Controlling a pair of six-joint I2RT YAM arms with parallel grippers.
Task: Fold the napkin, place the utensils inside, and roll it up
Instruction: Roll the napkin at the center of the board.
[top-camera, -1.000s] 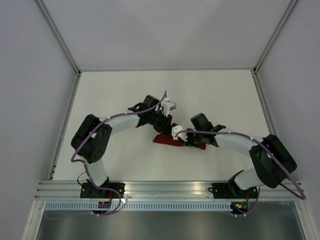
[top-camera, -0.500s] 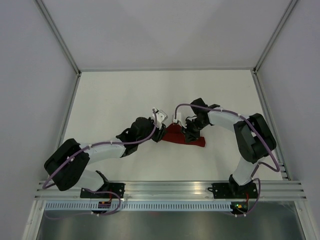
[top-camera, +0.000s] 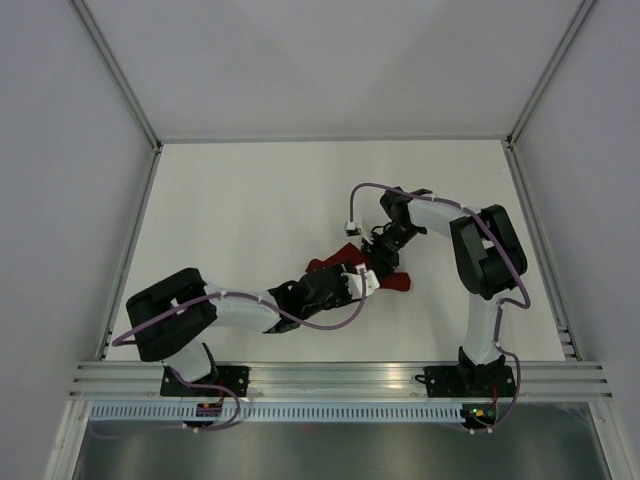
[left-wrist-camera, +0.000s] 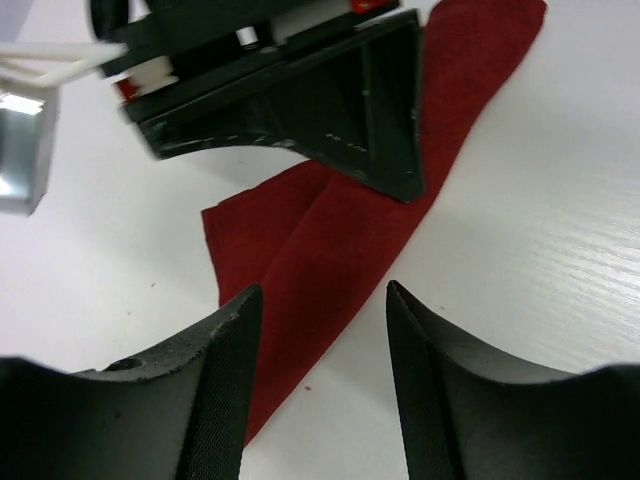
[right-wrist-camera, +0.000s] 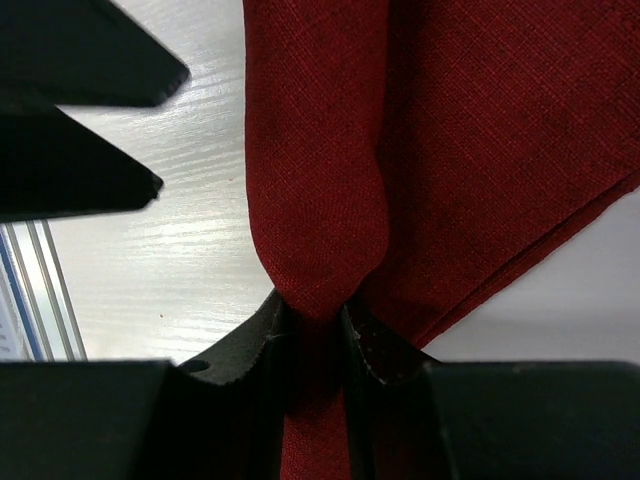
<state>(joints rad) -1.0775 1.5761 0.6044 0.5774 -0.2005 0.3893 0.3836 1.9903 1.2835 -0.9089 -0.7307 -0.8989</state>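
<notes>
Looking for lettering first, I find only a few faint pale marks on the side of the black finger that fills the top of the left wrist view, and they are too small for me to read.

My right gripper (right-wrist-camera: 312, 312) is clamped on the napkin (right-wrist-camera: 330, 150). In its own camera the two dark fingers (right-wrist-camera: 240, 345) meet around a rounded fold of maroon cloth, which bulges out just beyond the tips. More layers spread flat to the right of that fold, with their edges running off diagonally over the white table (right-wrist-camera: 200, 180).

My left gripper (left-wrist-camera: 322, 290) has its jaws standing well apart and holds nothing. Between its fingers (left-wrist-camera: 225, 350) I see the cloth lying on the tabletop below, and the tips are held clear above it. From this camera the napkin (left-wrist-camera: 340, 250) is a long folded strip running from upper right to lower left. An under layer pokes out along its left side.

From above, the napkin (top-camera: 398, 282) sits bunched a little right of the middle of the table (top-camera: 240, 200), mostly covered by the two wrists. The left gripper (top-camera: 356, 278) reaches in low from the near left. The right gripper (top-camera: 378, 262) comes down on it from the far side, so both heads crowd close over the same bit of cloth.
</notes>
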